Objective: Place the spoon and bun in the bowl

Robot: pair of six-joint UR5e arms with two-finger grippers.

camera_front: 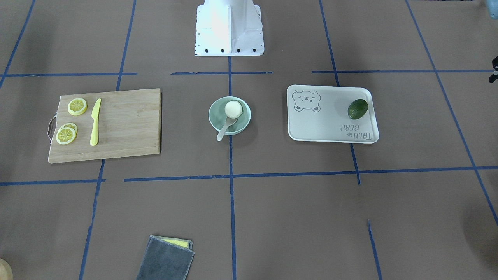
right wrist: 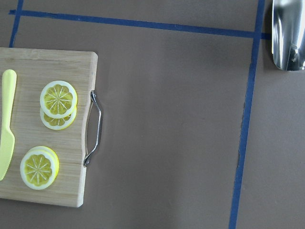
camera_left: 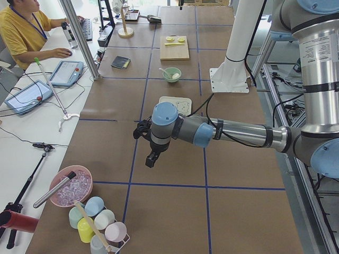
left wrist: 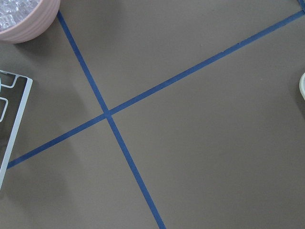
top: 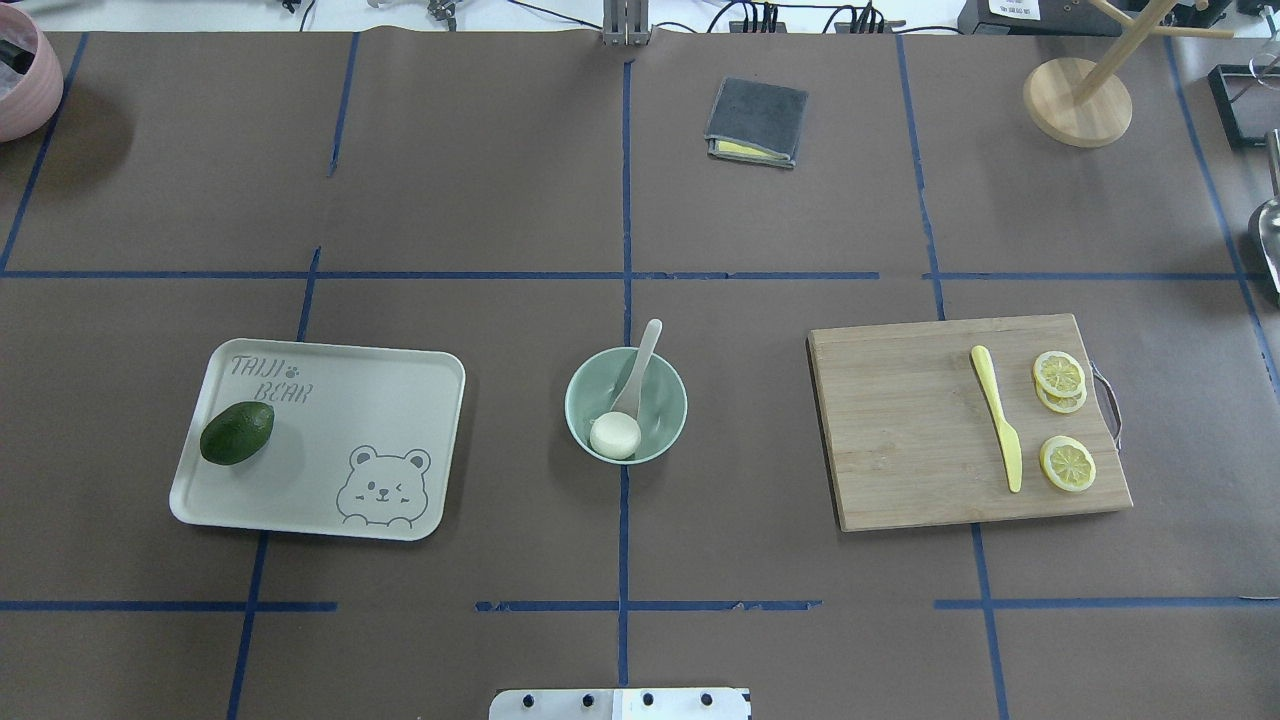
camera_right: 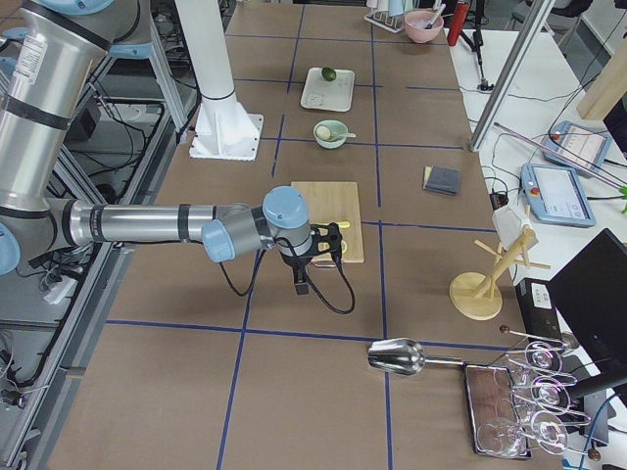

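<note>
The mint-green bowl stands at the table's middle; it also shows in the overhead view. The cream-white bun lies inside it. The off-white spoon rests with its scoop in the bowl beside the bun, its handle sticking out over the rim. My left gripper shows only in the exterior left view, far from the bowl, over bare table; it is open. My right gripper shows only in the exterior right view, beyond the cutting board; it is open.
An off-white bear tray holds a dark green avocado. A wooden cutting board carries a yellow knife and lemon slices. A grey cloth, a wooden stand and a pink bowl stand at the far side.
</note>
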